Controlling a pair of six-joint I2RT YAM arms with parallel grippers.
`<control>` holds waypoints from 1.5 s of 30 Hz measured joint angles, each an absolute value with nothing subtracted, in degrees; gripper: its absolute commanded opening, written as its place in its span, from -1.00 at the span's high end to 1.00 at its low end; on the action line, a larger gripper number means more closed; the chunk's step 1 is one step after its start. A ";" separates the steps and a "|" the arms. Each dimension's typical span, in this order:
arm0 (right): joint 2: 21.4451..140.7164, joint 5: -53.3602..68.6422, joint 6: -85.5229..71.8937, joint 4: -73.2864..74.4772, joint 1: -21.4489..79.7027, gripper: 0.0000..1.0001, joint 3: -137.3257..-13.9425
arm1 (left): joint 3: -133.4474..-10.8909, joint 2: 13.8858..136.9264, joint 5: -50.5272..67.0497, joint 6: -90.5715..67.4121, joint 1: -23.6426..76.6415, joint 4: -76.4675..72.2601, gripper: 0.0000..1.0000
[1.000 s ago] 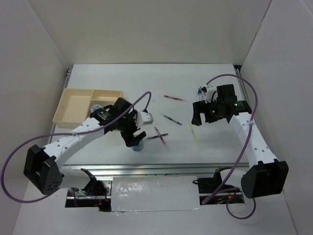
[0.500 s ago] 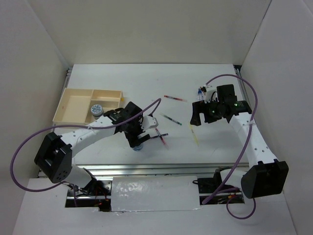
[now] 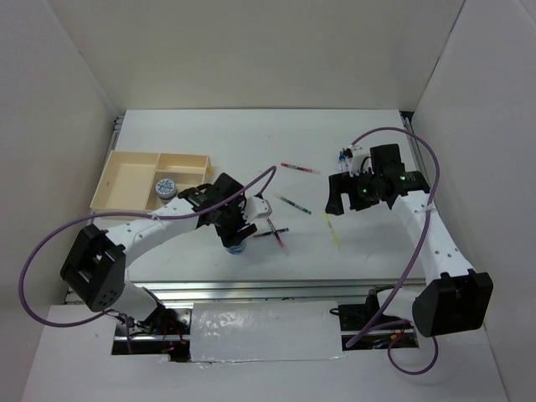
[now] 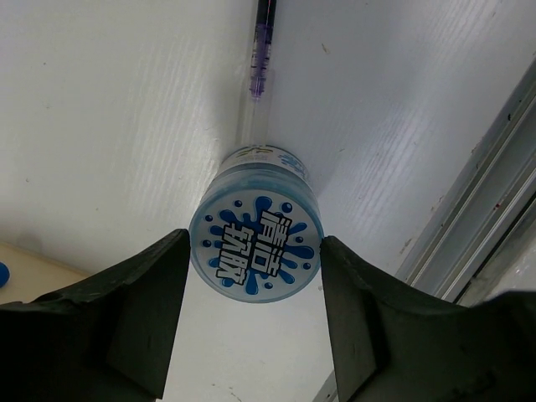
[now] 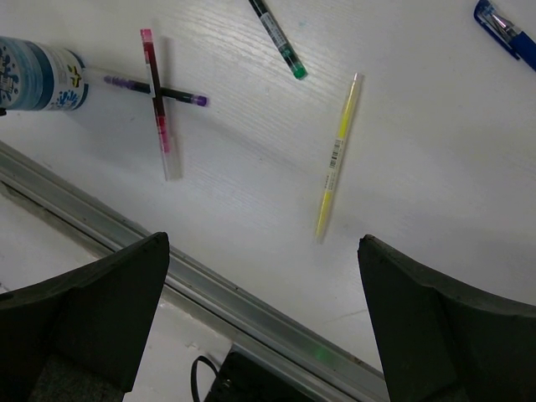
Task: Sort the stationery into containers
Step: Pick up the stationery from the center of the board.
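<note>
Since a second ago the left end effector (image 4: pixel 254 251) has closed in, and its fingers (image 4: pixel 134 318) now pinch the blue-white cylinder (image 4: pixel 255 226) on both sides. Just beyond, a purple-tipped pen (image 4: pixel 261 50) touches the cylinder. The table's metal edge rail (image 4: pixel 477 193) runs close on the right. The right end effector (image 5: pixel 261 243) is unchanged, spread wide above a yellow pen (image 5: pixel 337 155).

I see a red pen (image 5: pixel 160 113) crossing a black pen (image 5: pixel 181 95) (its end at the blue-white cylinder (image 5: pixel 38 63)), yellow pen (image 5: pixel 337 156) apart.
</note>
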State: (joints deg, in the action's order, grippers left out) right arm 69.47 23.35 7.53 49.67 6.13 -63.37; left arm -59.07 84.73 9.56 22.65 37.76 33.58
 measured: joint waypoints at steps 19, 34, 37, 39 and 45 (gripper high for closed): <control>70.74 23.22 7.51 49.69 6.83 -1.00 -63.37 | -63.79 84.58 10.11 22.63 34.35 39.83 0.82; 70.89 23.18 7.53 49.71 7.66 -1.00 -63.37 | -65.56 82.50 14.57 23.53 31.42 41.65 -0.99; 71.31 23.16 7.53 49.71 7.90 -1.00 -63.37 | -64.88 82.50 14.70 23.49 31.42 40.77 -0.99; 71.59 23.14 7.53 49.71 8.05 -1.00 -63.37 | -64.20 82.67 14.70 23.38 31.42 40.10 -0.99; 71.83 23.00 7.55 49.76 8.40 -1.00 -63.37 | -62.33 85.95 14.02 22.48 31.42 37.54 -0.99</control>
